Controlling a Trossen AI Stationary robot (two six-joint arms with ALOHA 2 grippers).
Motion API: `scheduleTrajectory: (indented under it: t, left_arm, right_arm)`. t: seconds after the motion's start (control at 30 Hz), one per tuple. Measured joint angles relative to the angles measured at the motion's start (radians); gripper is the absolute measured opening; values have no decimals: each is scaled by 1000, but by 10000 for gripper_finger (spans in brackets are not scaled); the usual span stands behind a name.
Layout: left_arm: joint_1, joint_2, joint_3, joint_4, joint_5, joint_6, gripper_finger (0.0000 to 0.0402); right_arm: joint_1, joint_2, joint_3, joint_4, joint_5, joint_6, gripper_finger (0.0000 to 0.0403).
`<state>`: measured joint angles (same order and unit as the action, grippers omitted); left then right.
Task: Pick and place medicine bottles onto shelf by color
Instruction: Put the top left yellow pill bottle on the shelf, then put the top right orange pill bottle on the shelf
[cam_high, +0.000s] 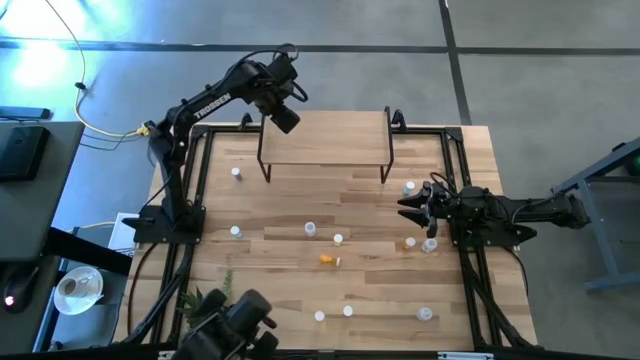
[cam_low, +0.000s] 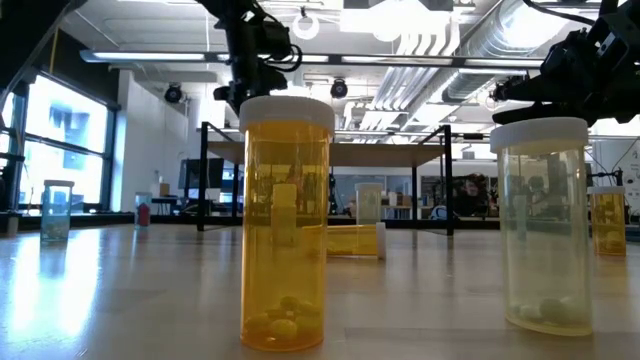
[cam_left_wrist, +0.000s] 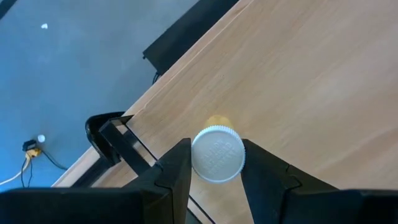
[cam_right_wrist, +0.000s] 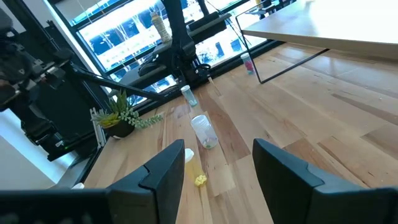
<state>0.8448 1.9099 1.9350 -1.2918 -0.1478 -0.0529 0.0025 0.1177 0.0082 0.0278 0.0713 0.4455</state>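
My left gripper (cam_high: 283, 118) hangs over the far left corner of the shelf (cam_high: 325, 135), shut on a medicine bottle (cam_left_wrist: 217, 154) with a white cap and an orange body. Below it lies the shelf's light-wood board (cam_left_wrist: 298, 74). My right gripper (cam_right_wrist: 217, 165) waits open and level at the table's right side (cam_high: 408, 207), with nothing between its fingers. Several other medicine bottles stand on the table on their bases, among them an orange one (cam_low: 285, 220) and a clear one (cam_low: 545, 225). One orange bottle (cam_high: 329, 260) lies on its side. My left gripper pinches the bottle's white cap (cam_left_wrist: 217, 174) between its two fingers, one on each side. The fingers come from above, pointing steeply down. The bottle hangs upright below them, its orange body (cam_left_wrist: 219, 120) showing past the cap. Whether its base touches the shelf, I cannot tell.
Loose bottles are scattered over the table's middle and near part (cam_high: 338, 239), and some stand by my right gripper (cam_high: 430, 245). A small potted plant (cam_right_wrist: 121, 118) stands at the near left. Black frame rails (cam_high: 200, 180) run along the table's sides.
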Motion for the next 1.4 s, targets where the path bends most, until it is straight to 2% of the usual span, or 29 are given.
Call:
scheduleTrajectory:
  t: [0.53, 1.1, 1.23, 1.4]
  left_arm:
    - [0, 20, 4, -7, -8, 3, 116]
    - [-2, 26, -2, 2, -11, 57, 187]
    - [-2, 26, 5, 1, -11, 70, 193]
    - [-2, 25, 82, -13, -10, 92, 191]
  right_arm:
    - [0, 0, 0, 0, 0, 0, 181]
    - [0, 0, 0, 0, 0, 0, 181]
    - [0, 0, 0, 0, 0, 0, 181]
    - [0, 0, 0, 0, 0, 0, 181]
